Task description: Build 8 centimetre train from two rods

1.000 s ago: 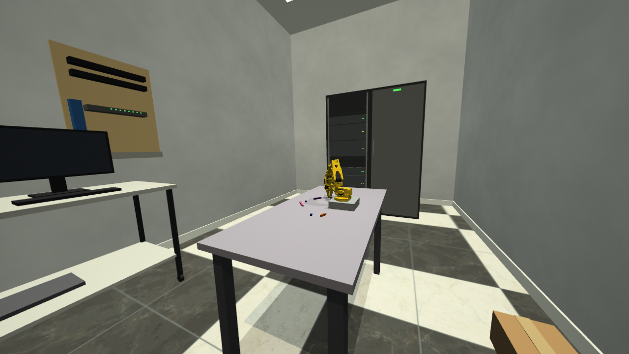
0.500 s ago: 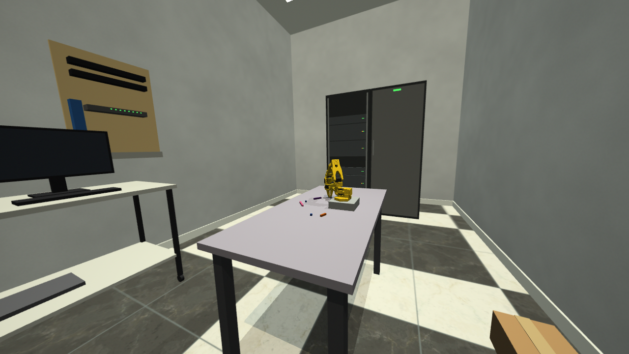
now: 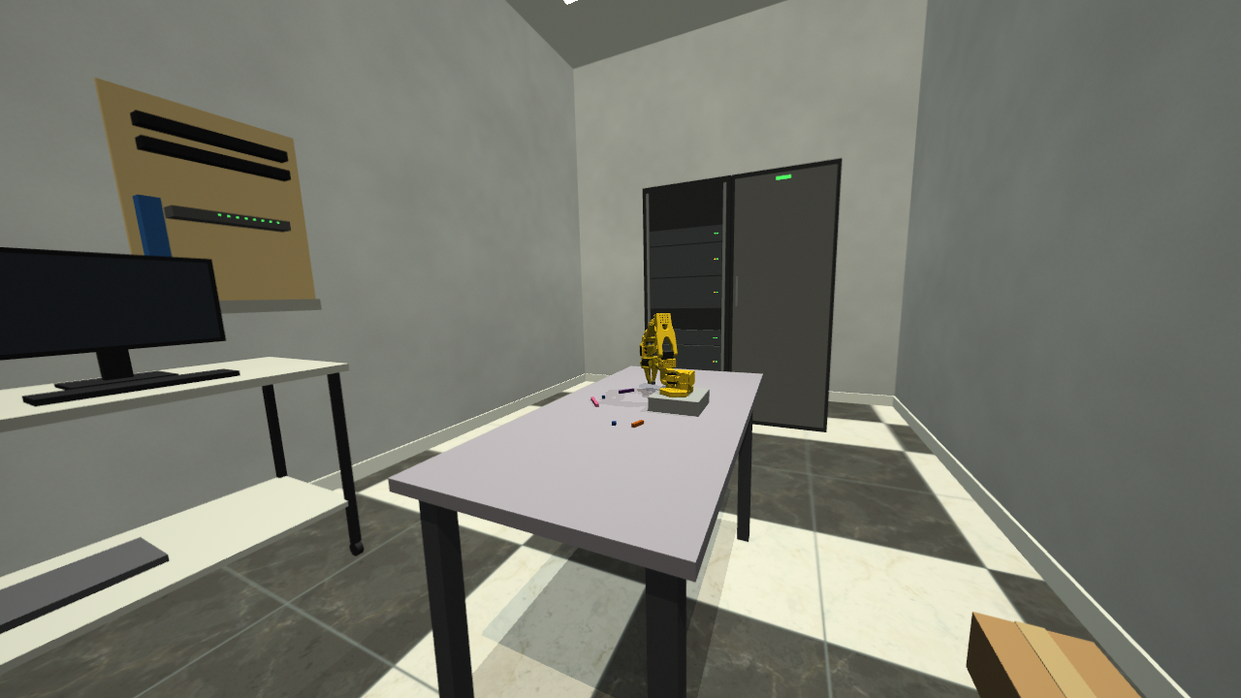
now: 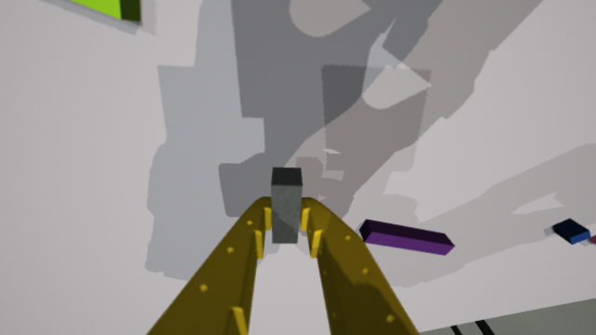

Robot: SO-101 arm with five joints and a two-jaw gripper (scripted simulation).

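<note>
The tool [image 4: 285, 228] was clamped on the grey rod [image 4: 285, 211], lifted above the counter [image 4: 70, 163] near the purple rod [image 4: 405, 237]. The grey rod looked stiff, light and smooth-sided (likely to pivot if pinched off-centre), so mid-length on its flat sides seemed best.
</note>
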